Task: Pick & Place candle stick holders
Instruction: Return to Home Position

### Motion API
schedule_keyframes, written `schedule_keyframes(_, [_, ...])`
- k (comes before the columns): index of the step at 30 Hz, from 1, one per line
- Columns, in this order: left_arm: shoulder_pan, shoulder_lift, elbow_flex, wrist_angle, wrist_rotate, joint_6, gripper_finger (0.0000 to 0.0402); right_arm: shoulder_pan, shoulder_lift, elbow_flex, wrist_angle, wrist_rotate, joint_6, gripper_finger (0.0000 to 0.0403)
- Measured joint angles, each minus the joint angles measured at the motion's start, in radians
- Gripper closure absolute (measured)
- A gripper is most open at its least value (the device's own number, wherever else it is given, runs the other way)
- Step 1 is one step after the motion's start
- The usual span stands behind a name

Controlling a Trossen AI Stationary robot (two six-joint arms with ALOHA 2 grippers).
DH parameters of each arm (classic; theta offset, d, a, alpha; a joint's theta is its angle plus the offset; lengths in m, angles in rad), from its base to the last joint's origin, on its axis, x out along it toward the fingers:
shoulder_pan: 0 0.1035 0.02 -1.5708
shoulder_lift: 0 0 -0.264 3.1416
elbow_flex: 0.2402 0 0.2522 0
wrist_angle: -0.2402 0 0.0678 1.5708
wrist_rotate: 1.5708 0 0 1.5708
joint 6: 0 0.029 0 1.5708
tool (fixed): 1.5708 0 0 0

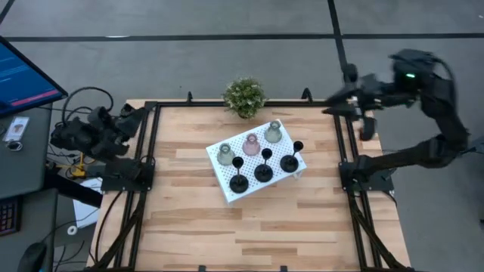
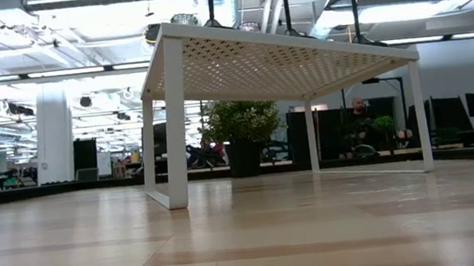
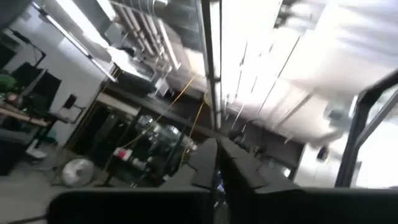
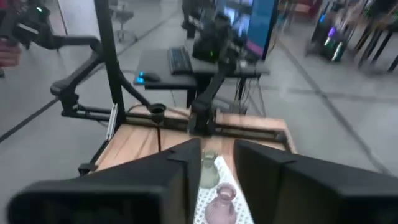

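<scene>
Six candle stick holders stand by their bases on a white perforated tray point(image 1: 227, 189) at the table's middle. The far row holds an olive-green one point(image 1: 225, 154), a pink one point(image 1: 252, 143) and an olive-green one point(image 1: 273, 133). The near row holds three black ones point(image 1: 238, 181) point(image 1: 263, 171) point(image 1: 290, 160). My right gripper point(image 1: 338, 104) is open and empty, raised over the table's far right corner, well apart from the tray; its wrist view point(image 4: 219, 168) shows the pink holder point(image 4: 221, 202) and an olive one point(image 4: 208, 171) ahead. My left gripper point(image 1: 130, 115) is shut and empty, folded back at the table's left edge.
A green potted plant point(image 1: 244, 96) stands at the table's far edge, just behind the tray. The tray stands on thin white legs point(image 2: 174, 131). Black frame rails run along both table sides point(image 1: 147, 151) point(image 1: 346, 151). A desk with a monitor point(image 1: 23, 75) is off to the left.
</scene>
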Motion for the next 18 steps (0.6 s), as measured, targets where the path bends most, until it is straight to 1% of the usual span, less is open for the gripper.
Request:
schedule_keyframes(1, [0.0,-0.008,0.0,-0.021,0.0,0.011,0.0388,0.003,-0.033,-0.021,0.014,0.0,-0.003,0.0329])
schedule_keyframes(3, [0.0,-0.022,-0.001,-0.049,0.001,0.036,0.0393,0.007,-0.094,-0.081,0.049,0.001,-0.003,0.0355])
schedule_keyframes(6, [0.0,-0.041,-0.002,-0.1,0.01,0.065,0.0398,0.016,-0.203,-0.22,0.127,0.001,0.001,0.0393])
schedule_keyframes(7, [0.0,-0.048,-0.002,-0.119,0.02,0.064,0.0398,0.017,-0.242,-0.278,0.163,0.001,0.005,0.0397])
schedule_keyframes(9, [0.0,-0.06,-0.002,-0.147,0.041,0.059,0.0398,0.015,-0.325,-0.408,0.28,0.002,0.033,0.0393])
schedule_keyframes(13, [0.0,-0.08,-0.002,-0.211,0.128,0.009,0.0398,0.004,-0.495,-0.673,0.478,0.015,0.109,0.0394])
schedule_keyframes(16, [0.0,-0.098,-0.002,-0.258,0.182,-0.049,0.0398,-0.007,-0.611,-0.854,0.568,0.031,0.182,0.04])
schedule_keyframes(18, [0.0,-0.112,-0.002,-0.296,0.191,-0.092,0.0398,-0.009,-0.689,-0.96,0.622,0.037,0.247,0.0398])
